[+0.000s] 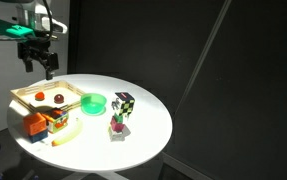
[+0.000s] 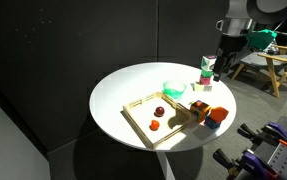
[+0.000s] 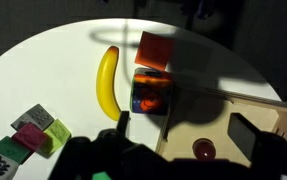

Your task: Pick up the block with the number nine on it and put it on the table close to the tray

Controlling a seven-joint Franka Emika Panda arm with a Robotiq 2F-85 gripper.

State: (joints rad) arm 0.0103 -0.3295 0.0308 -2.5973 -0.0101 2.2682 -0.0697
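The block with the number nine [image 1: 118,125] is a small cube with pink and white faces on the round white table, beneath the checkered cube [image 1: 123,103]. In the wrist view it [image 3: 33,130] lies at the lower left; its number is not legible. The light wood tray [image 1: 28,92] sits at the table's other side and also shows in an exterior view [image 2: 133,113] and the wrist view [image 3: 233,115]. My gripper [image 1: 40,62] hangs open and empty above the tray, far from the block. Its fingers [image 3: 183,135] straddle the tray's rim in the wrist view.
An orange cube [image 1: 33,125], a blue and orange printed cube [image 1: 55,122] and a banana [image 1: 65,133] lie next to the tray. A round green bowl [image 1: 93,102] stands mid-table. Two small red items [image 1: 41,97] lie in the tray. The table edge is close all round.
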